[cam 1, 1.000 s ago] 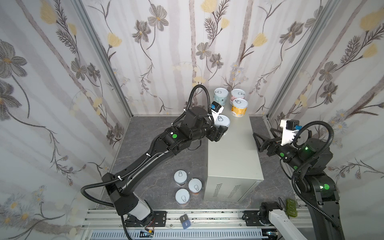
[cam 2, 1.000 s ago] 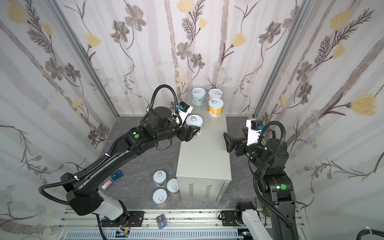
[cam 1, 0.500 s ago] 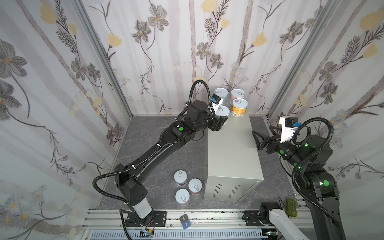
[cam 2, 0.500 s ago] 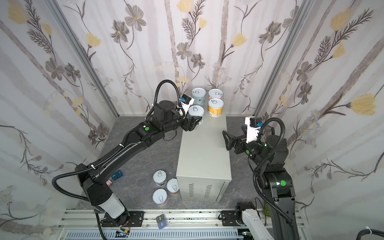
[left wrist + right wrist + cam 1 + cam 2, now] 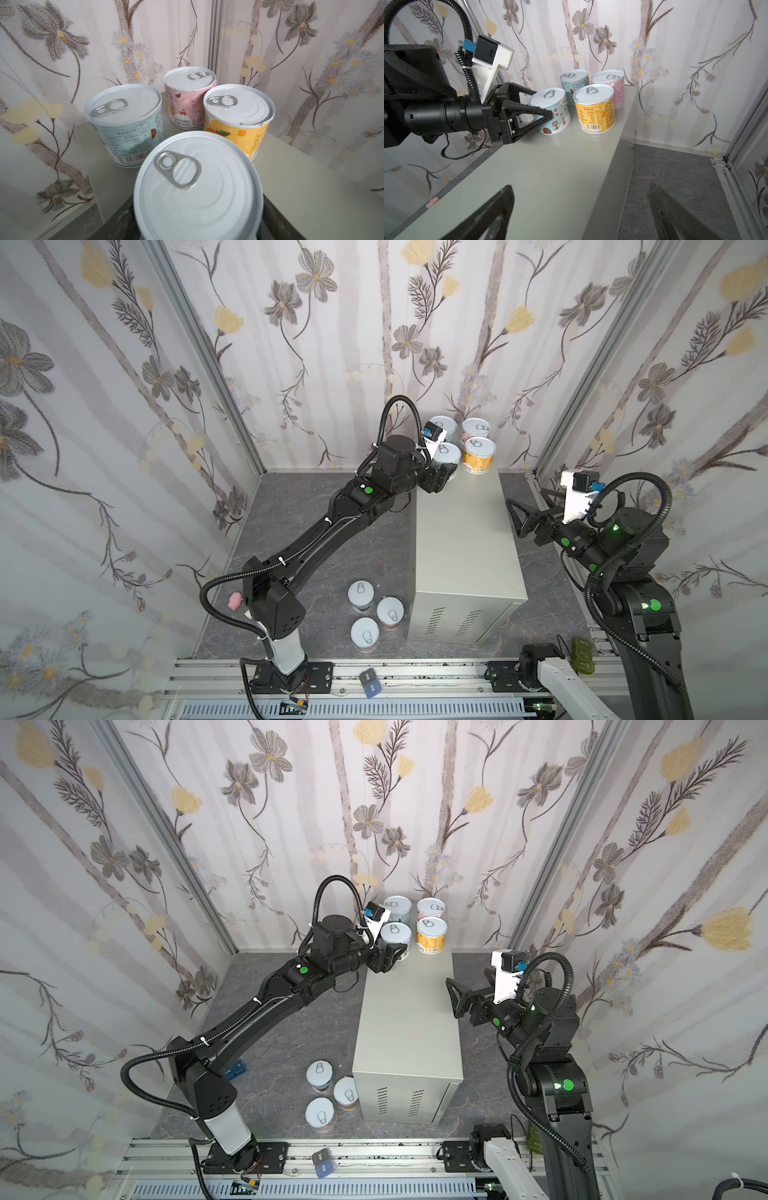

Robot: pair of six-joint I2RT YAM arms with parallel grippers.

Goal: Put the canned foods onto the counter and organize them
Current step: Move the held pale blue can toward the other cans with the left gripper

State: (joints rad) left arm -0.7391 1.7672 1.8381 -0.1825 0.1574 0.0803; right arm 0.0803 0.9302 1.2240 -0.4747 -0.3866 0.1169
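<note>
Left tool [image 5: 545,106] clamped on held can [image 5: 559,116] at surface [image 5: 550,176] far end, hard by its left edge, just beside orange can [image 5: 593,112]; right tool [image 5: 580,186] gaping, unladen; risk: a dragging jaw on release could tip it over that edge or knock the neighbour

Pale-blue can [image 5: 560,116], orange can [image 5: 596,116] and pink can [image 5: 617,91] show against light-grey counter [image 5: 560,176] and dark marbled floor [image 5: 675,176]
</note>
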